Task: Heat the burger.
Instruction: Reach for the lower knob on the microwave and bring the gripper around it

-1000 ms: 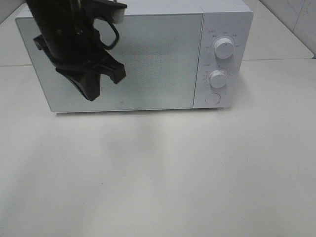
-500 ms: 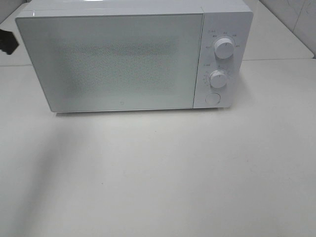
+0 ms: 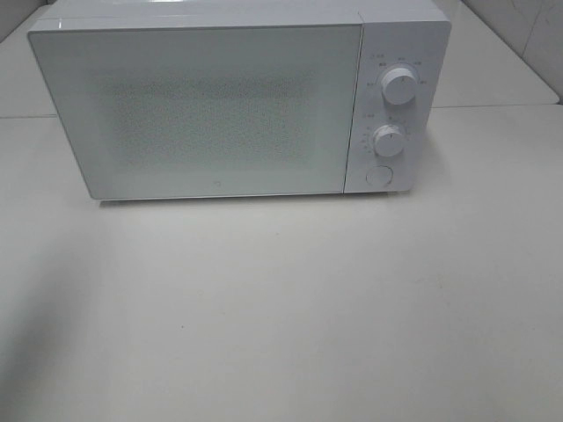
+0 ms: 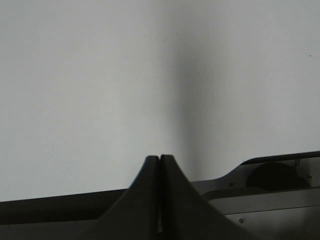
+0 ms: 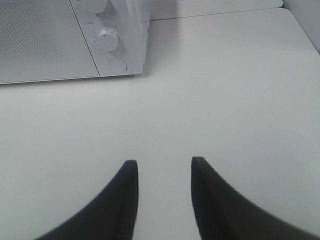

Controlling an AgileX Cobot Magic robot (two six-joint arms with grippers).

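A white microwave (image 3: 220,105) stands at the back of the white table with its door shut; it also shows in the right wrist view (image 5: 60,40). The burger is not in view in any frame. My left gripper (image 4: 160,159) is shut and empty over bare white surface; it is out of the exterior view. My right gripper (image 5: 162,167) is open and empty, high above the table and well back from the microwave, out of the exterior view, with the control panel ahead to its left.
The microwave's panel carries two round knobs (image 3: 400,88) (image 3: 388,140) and a round button (image 3: 379,175). White table (image 3: 290,308) lies in front of the microwave. A tiled wall edge (image 3: 528,35) shows at the far right.
My left arm, which hung in front of the microwave door's upper left a second ago, has swung away to the left and left the exterior view.
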